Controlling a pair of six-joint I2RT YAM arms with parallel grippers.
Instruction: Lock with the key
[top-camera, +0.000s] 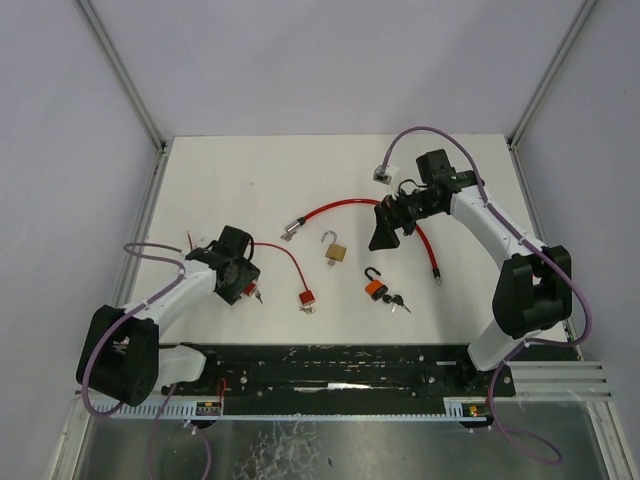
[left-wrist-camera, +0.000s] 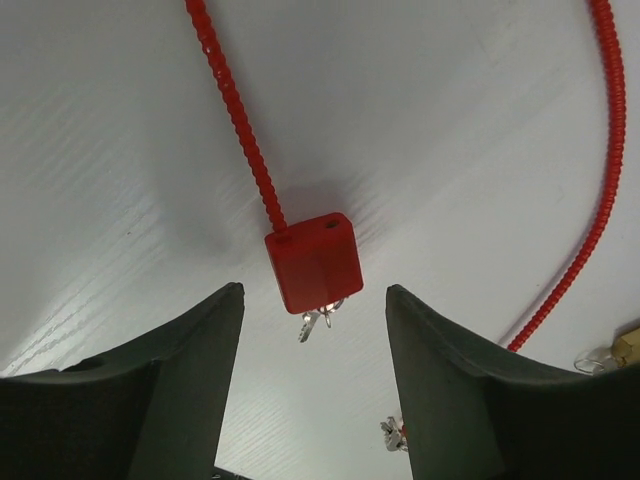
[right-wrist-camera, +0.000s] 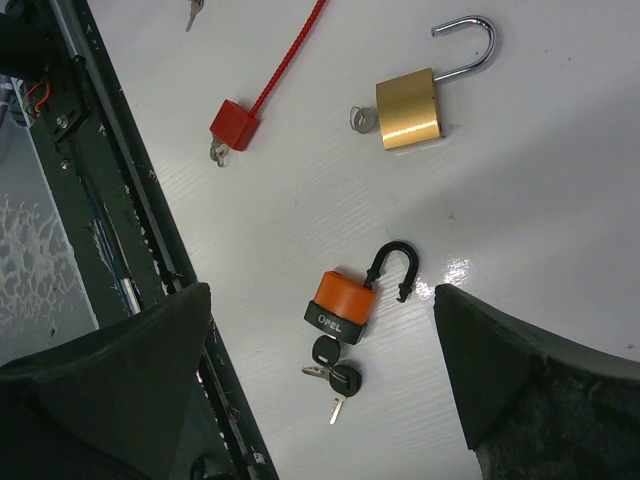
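Orange padlock (right-wrist-camera: 340, 303), shackle open, keys (right-wrist-camera: 335, 378) attached, is seen toward the tabletop's near edge, near the right gripper (right-wrist-camera: 320, 290), fingers spread. Red lock body (left-wrist-camera: 313, 262) is framed by the left gripper (left-wrist-camera: 312, 295), fingers spread.

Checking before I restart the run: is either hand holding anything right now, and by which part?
Nothing is held. The left hand is open, facing the red cable lock; the right hand is open, facing the orange padlock.
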